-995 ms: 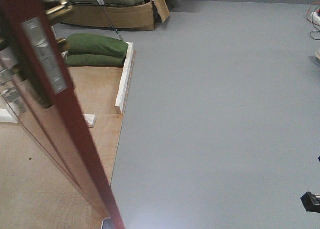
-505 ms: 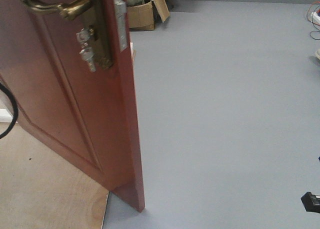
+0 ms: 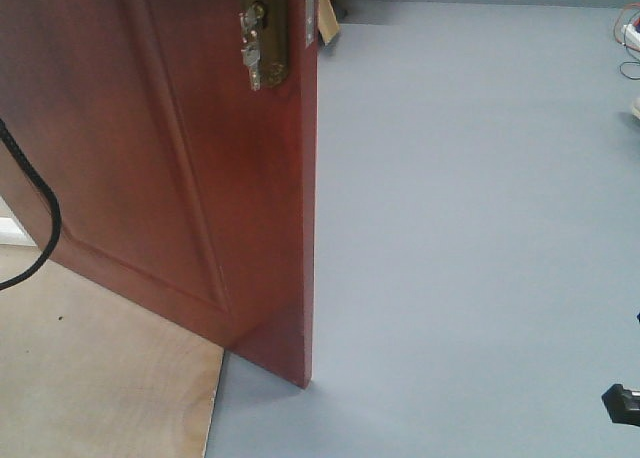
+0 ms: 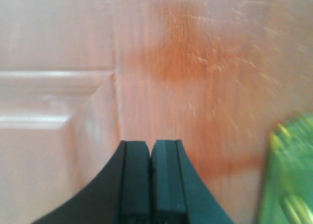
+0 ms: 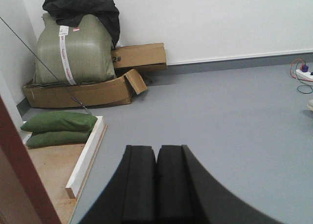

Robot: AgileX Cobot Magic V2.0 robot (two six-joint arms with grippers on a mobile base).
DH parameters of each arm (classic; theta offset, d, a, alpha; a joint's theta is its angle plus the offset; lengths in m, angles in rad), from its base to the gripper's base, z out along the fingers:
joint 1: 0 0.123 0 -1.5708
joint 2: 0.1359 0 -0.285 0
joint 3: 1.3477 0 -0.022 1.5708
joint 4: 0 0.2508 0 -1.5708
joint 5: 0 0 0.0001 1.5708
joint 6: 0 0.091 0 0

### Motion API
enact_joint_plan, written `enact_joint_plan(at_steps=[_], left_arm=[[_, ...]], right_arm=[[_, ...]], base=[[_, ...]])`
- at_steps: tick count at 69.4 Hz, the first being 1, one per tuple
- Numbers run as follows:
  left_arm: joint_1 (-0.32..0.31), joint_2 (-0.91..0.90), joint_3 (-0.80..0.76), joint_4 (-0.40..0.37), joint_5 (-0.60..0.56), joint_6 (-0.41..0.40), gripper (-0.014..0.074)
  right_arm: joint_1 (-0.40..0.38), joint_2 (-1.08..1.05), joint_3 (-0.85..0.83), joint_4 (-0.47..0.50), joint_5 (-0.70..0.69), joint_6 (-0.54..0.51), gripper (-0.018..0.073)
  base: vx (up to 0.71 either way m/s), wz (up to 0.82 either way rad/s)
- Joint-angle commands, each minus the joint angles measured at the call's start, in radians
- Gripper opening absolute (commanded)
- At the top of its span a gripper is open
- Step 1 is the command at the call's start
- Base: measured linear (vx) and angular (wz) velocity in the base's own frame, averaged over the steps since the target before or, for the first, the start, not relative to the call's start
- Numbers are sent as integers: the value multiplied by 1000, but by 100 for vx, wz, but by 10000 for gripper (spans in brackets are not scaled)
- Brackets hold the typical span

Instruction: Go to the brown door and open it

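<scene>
Close before brown door face: my L gripper, shut, empty, nearer arm. Door's upright free edge judged to its right; R gripper, shut, looks past it.

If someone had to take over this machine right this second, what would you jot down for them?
Left gripper: shut, empty, close to the brown door panel; contact unclear.
Right gripper: shut, empty, pointing out over the grey floor.
Door: ajar, free edge toward the front camera, keys hanging from the brass lock plate; handle mostly out of view.
Done: the base has reached the door and it is off its latch.
Left: probably swing it wider, if a fuller opening is wanted.
</scene>
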Motion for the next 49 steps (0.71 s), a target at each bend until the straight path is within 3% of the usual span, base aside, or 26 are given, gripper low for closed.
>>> enact_joint_plan(at_steps=[1, 49], left_arm=[[-8, -28, -28, -105, 21, 2, 11], [-8, -28, -28, -105, 21, 2, 11]], right_arm=[[0, -9, 2, -5, -79, -9, 0], [0, -9, 2, -5, -79, -9, 0]], base=[[0, 0], [0, 0]])
